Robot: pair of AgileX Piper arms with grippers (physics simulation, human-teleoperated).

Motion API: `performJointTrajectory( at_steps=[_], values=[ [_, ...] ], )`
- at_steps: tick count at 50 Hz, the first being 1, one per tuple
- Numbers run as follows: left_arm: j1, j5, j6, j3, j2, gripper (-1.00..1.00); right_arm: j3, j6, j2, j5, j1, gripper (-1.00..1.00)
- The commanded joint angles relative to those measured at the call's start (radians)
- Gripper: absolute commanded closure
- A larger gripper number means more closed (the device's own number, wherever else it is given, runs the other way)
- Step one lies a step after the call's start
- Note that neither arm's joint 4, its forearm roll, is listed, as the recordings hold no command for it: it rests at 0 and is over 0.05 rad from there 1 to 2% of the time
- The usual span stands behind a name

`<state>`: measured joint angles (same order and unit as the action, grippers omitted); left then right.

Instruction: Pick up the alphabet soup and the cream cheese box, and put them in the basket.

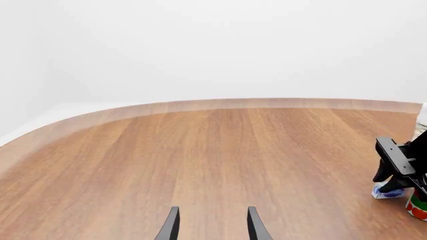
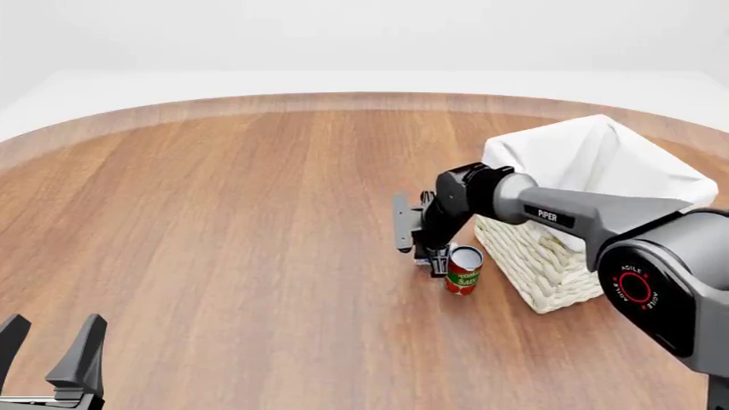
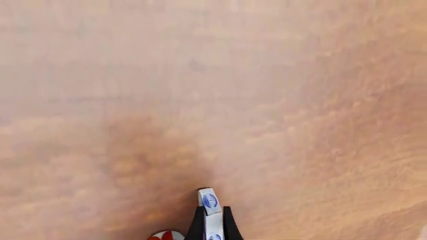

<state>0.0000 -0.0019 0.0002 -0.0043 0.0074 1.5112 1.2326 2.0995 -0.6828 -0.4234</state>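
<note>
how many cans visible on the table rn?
1. A red and green can stands on the table just in front of the basket, beside the right gripper. The alphabet soup isn't visible; it may be inside the basket or hidden behind the arm.

Round wood table (image 2: 228,222), w/ wicker basket (image 2: 547,265) at right, red-green can (image 2: 463,270) beside it

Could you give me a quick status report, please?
Right gripper shut on cream cheese box. Left gripper open, idle. Basket waiting; red and green can right beside the grasp.
</note>
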Motion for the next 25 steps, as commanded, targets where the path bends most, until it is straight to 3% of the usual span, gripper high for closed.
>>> performJointTrajectory(
  at_steps=[1,15,25],
  values=[
    [0.000,0.000,0.000,0.000,0.000,-1.00,0.023,0.019,0.004,0.050,0.021,1.00],
    [0.000,0.000,0.000,0.000,0.000,-1.00,0.078,0.063,0.003,0.157,0.042,1.00],
    [0.000,0.000,0.000,0.000,0.000,-1.00,0.097,0.055,-0.033,0.203,0.031,1.00]
  ],
)
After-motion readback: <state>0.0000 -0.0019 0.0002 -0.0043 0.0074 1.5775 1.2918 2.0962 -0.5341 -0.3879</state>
